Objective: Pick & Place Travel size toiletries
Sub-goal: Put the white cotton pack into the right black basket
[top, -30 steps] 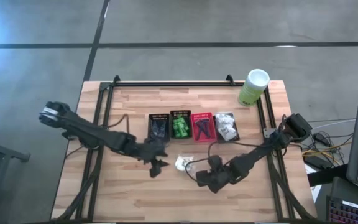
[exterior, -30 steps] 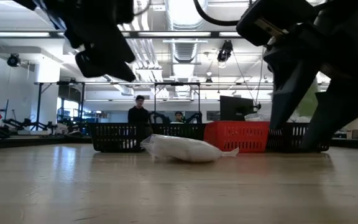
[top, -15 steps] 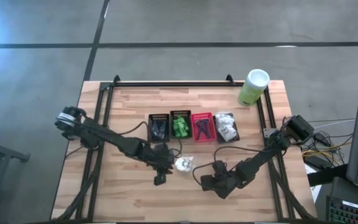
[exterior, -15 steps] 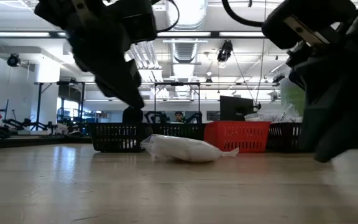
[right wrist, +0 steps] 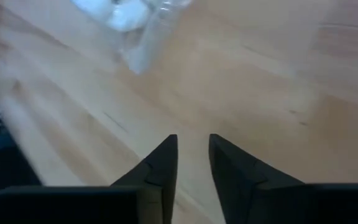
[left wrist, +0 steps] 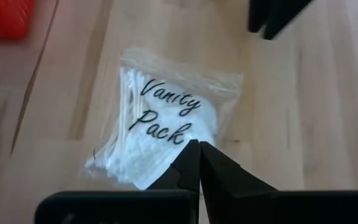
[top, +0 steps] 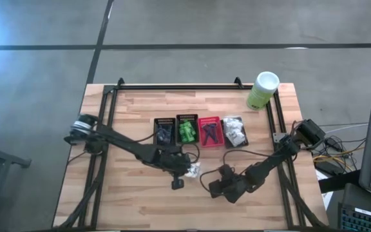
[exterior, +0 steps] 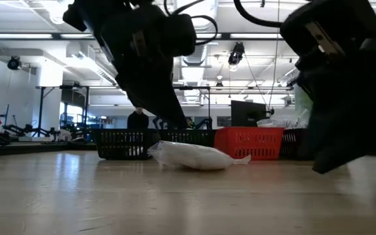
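Note:
One white crinkly packet (top: 190, 169), printed "Vanity Pack" (left wrist: 166, 118), lies flat on the wooden table in front of the baskets. My left gripper (top: 176, 182) is shut with nothing between its fingers. Its tips (left wrist: 199, 155) stand over the packet's near edge, and in the low view (exterior: 175, 121) they are a little above the packet (exterior: 194, 156). My right gripper (top: 214, 187) hovers low to the packet's right, slightly open (right wrist: 192, 146) and empty. Only a corner of the packet (right wrist: 135, 31) shows ahead of it.
A row of small baskets stands behind the packet: a black one (top: 165, 131), a black one with green bottles (top: 187, 130), a red one (top: 209, 131) and one with white packets (top: 234, 131). A pale-green canister (top: 262, 90) stands at the far right corner.
My left gripper has gone toward the table's right and near edge and come down, ending just over the packet. My right gripper has come down a little, with hardly any move sideways. The packet has stayed where it was.

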